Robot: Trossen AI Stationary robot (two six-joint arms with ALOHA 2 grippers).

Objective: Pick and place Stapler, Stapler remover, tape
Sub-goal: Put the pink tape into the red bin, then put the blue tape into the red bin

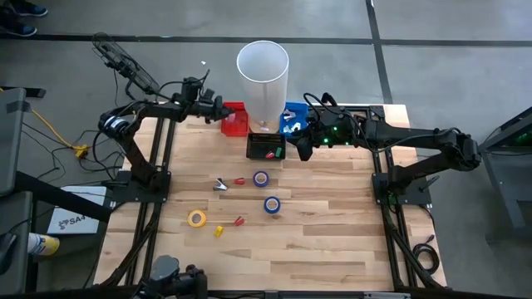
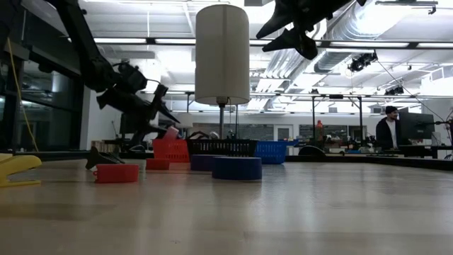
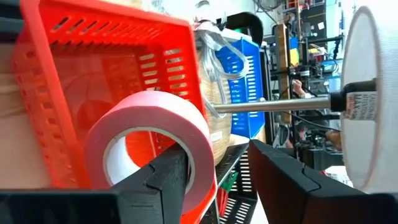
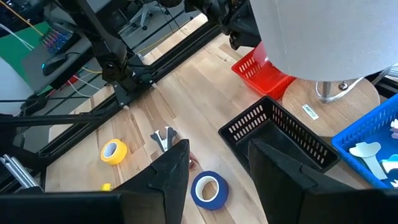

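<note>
1 pink tape (image 3: 149, 107) | 1 yellow tape (image 1: 196, 218) | 2 blue tapes (image 1: 261, 178) (image 1: 272, 204) | left pincer (image 3: 217, 152) open | right pincer (image 4: 219, 149) open

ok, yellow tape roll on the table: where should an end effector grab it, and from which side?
The yellow tape roll lies flat on the table, hole up, with open wood around it. Probably best to come straight down from above and pinch the ring wall, one finger in the hole and one outside. Gripping across the whole outer rim should also work. A small yellow piece lies nearby, so keep the fingers away from that side.
</note>
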